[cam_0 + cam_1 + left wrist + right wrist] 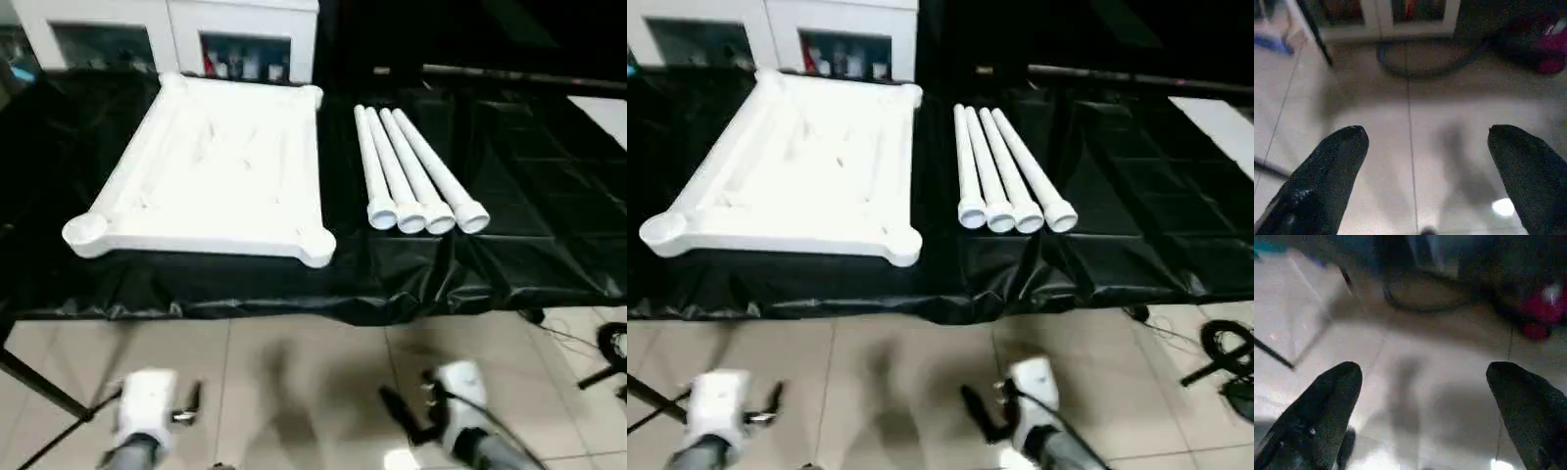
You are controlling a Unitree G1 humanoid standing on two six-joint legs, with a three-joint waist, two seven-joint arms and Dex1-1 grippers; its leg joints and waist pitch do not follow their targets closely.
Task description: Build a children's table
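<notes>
Tabletop (211,176) upside-down beside four legs (416,176) on black-draped bench (529,225), tiled floor (313,382), both pincers (1425,147) (1422,382) spread apart, empty

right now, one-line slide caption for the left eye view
White tabletop lies underside up on the black-covered table, four legs side by side beside it, both arms low over the floor.
</notes>
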